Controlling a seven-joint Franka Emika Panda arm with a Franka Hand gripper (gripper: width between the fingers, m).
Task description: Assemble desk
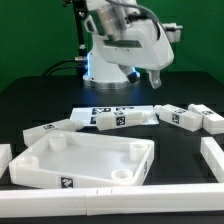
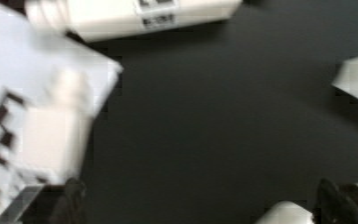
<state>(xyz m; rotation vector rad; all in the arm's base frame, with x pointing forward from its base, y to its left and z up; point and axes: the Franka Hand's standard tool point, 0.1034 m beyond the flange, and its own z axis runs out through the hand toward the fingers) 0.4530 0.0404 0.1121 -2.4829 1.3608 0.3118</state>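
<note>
Near the front of the black bench (image 1: 40, 108) lies the white desk top (image 1: 85, 160), rim up. Behind it lie the short legs (image 1: 125, 118), next to the marker board (image 1: 100, 108). Above them hangs the end effector (image 1: 155, 82). Its fingers (image 2: 345, 200) are spread wide and hold nothing. The big white arm (image 1: 125, 40) bends down from behind.

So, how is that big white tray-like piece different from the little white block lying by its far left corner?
The desk top is large, flat and rectangular, while the leg is a short square-section bar. The desk top has a raised rim and round corner sockets, whereas the leg has a round peg at one end. Both are white, carry black-and-white tags and lie on the black table, not yet joined.
</note>
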